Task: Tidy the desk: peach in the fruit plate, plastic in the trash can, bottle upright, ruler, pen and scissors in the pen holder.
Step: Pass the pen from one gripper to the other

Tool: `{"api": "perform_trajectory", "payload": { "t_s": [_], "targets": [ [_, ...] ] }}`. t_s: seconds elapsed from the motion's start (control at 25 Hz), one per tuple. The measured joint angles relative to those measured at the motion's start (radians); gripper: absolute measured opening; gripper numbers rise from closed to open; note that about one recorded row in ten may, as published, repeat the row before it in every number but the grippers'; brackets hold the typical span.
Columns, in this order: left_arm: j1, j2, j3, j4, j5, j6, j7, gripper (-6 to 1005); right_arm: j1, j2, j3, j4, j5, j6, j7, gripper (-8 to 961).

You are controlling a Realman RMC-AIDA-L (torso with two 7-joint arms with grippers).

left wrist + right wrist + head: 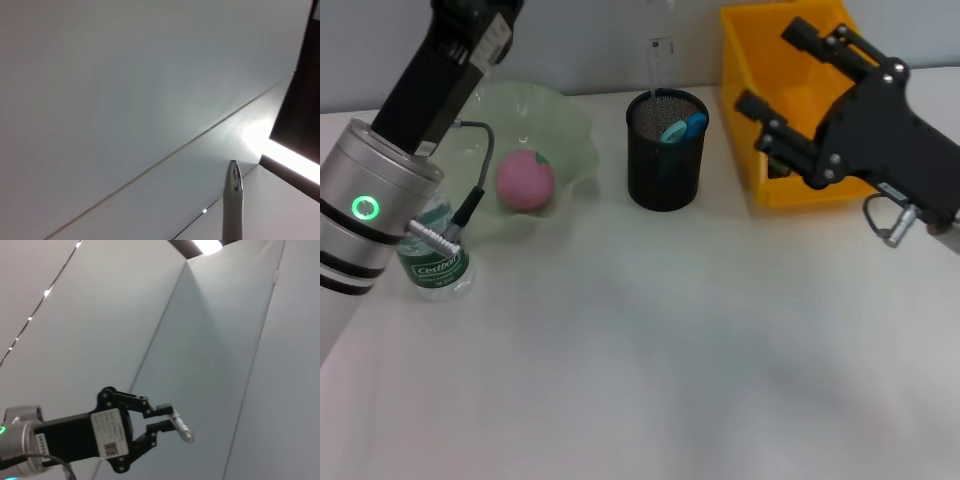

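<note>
Head view: the left arm enters from the lower left of the frame and rises to the upper left, leaving the top edge, so its claw is outside this view. The right wrist view shows the left claw at the lower centre of that frame, raised against the wall and ceiling, with its fingers clamped on a silver-tipped pen. The left wrist view shows the same pen at the lower right of the frame, pointing toward the ceiling.

The right claw sits at the upper right of the head view, above the yellow trash can. Its two black fingers are spread apart and hold nothing.

Objects on the white surface:
- The pink peach lies inside the pale green fruit plate at the upper left.
- The bottle with a green label stands upright at the left, just beside the plate and partly hidden by the left arm.
- The black mesh pen holder stands at upper centre, between plate and trash can. A clear ruler projects upright from it, and the blue scissors handles show at its rim.
</note>
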Motion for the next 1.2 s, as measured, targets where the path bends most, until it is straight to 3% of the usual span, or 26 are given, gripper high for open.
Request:
{"api": "perform_trajectory", "payload": {
  "t_s": [0.28, 1.2],
  "targets": [
    [0.003, 0.000, 0.026, -0.006, -0.035, -0.009, -0.023, 176, 0.060, 0.002, -0.072, 0.057, 0.004, 0.026, -0.096, 666],
    [0.005, 0.000, 0.065, -0.007, -0.062, -0.046, -0.025, 187, 0.136, 0.006, -0.076, 0.088, 0.007, 0.056, -0.148, 667]
  ]
}}
